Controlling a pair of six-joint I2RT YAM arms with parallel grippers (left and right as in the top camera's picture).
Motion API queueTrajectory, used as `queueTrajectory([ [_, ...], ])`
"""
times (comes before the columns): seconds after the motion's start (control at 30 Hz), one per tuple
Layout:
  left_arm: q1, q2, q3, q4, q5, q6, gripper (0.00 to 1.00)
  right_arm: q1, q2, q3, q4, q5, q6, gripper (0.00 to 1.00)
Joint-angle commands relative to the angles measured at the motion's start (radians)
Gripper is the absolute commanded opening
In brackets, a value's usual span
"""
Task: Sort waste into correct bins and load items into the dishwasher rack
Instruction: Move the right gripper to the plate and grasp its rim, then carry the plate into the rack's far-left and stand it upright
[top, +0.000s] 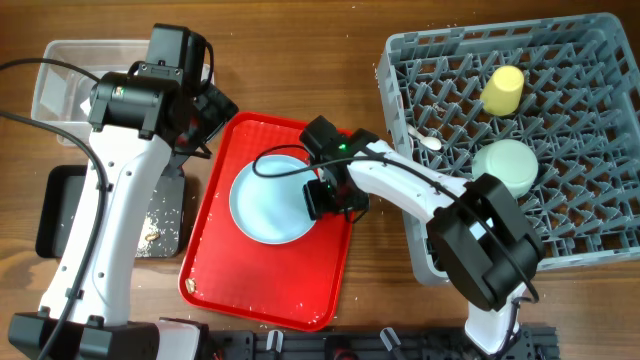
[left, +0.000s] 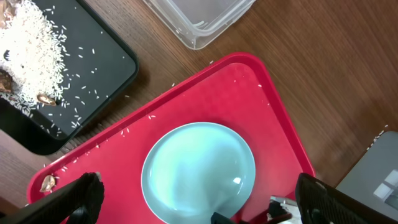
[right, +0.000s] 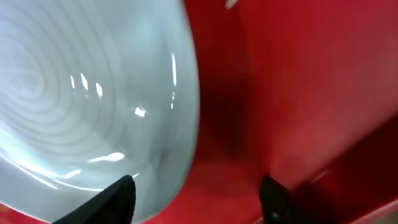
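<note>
One pale blue plate (top: 268, 200) lies flat and face up near the middle of the red tray (top: 300, 290), and as a round thing it has no long axis; its hollow side points up at the overhead camera. The right pincer (right: 199, 200) stands open at the plate's edge on the side toward the dishwasher rack (top: 600, 230), one finger over the glossy rim and the other over bare tray, nothing gripped yet. The left pincer (top: 208, 125) hangs spread wide above the tray's far left corner, holding nothing.

My worry is the rim: it is thin, slick and sits low on the tray, so closing could skid the plate sideways rather than catch it. A shallow bite at one edge could also let the plate swing down or slip out when lifted. In the rack, the yellow cup (top: 503, 88) and mint-green bowl (top: 508, 165) leave less room, so a drooping plate might strike them
</note>
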Motion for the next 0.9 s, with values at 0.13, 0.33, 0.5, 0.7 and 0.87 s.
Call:
queueTrajectory([
  [0.13, 0.003, 0.005, 0.007, 0.002, -0.017, 0.005, 1.00, -0.014, 0.019, 0.000, 0.060, -0.069, 0.228, 0.56],
  [0.33, 0.003, 0.005, 0.007, 0.002, -0.017, 0.005, 1.00, -0.001, 0.019, 0.000, 0.034, -0.008, 0.357, 0.34],
  [0.5, 0.003, 0.005, 0.007, 0.002, -0.017, 0.005, 1.00, 0.003, 0.019, 0.000, 0.055, -0.009, 0.411, 0.25],
  [0.7, 0.003, 0.005, 0.007, 0.002, -0.017, 0.005, 1.00, 0.003, 0.019, 0.000, 0.062, -0.012, 0.418, 0.19],
  [0.87, 0.003, 0.005, 0.007, 0.002, -0.017, 0.005, 1.00, 0.004, 0.019, -0.001, 0.069, -0.012, 0.433, 0.12],
])
